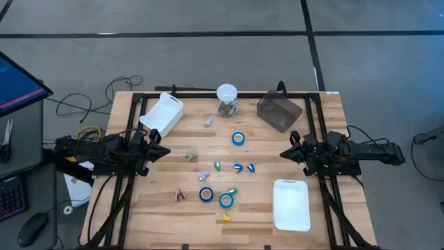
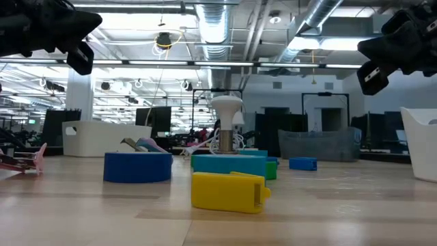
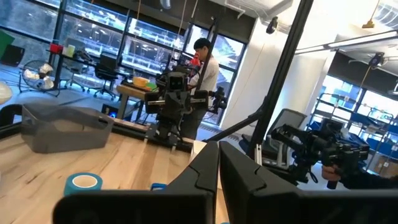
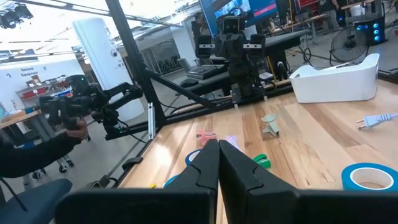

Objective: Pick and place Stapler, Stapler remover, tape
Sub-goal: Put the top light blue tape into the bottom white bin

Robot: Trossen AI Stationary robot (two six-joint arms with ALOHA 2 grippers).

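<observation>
Nearest the low camera I see a small yellow piece lying on the desk, with a dark blue tape roll behind it to the left of the frame and a lighter blue tape roll directly behind it. From above, those two rolls sit close together in the lower middle of the frame, the dark blue one at and the lighter one at, with the yellow piece just below them. I count a third tape roll well apart from the pair, nearer the middle of the desk. Small green and blue bits are scattered between it and the pair, and a pink item lies left of the dark roll; I cannot tell which of these small things is the stapler or the remover. One white tray rests at the lower right, another white tray tilted at the upper left, a grey bin at the upper right, and a white-topped jar at top centre. My left gripper hangs at the left edge of the desk with its fingers pressed together on nothing. My right gripper hangs at the right edge, fingers likewise pressed together and empty.
</observation>
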